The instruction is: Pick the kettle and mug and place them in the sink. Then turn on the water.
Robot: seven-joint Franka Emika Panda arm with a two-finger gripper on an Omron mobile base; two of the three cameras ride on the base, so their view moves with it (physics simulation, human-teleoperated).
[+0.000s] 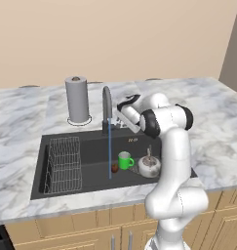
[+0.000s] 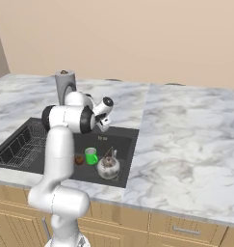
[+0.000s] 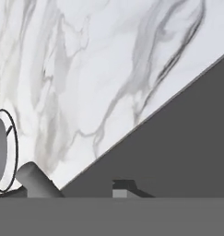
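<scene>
One kettle point(image 1: 149, 166), one mug point(image 1: 124, 160)

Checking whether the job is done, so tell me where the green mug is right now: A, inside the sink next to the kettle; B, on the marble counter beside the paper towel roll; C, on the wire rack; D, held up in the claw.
A: the green mug stands on the floor of the sink just left of the kettle, with the water running down nearby.
</scene>
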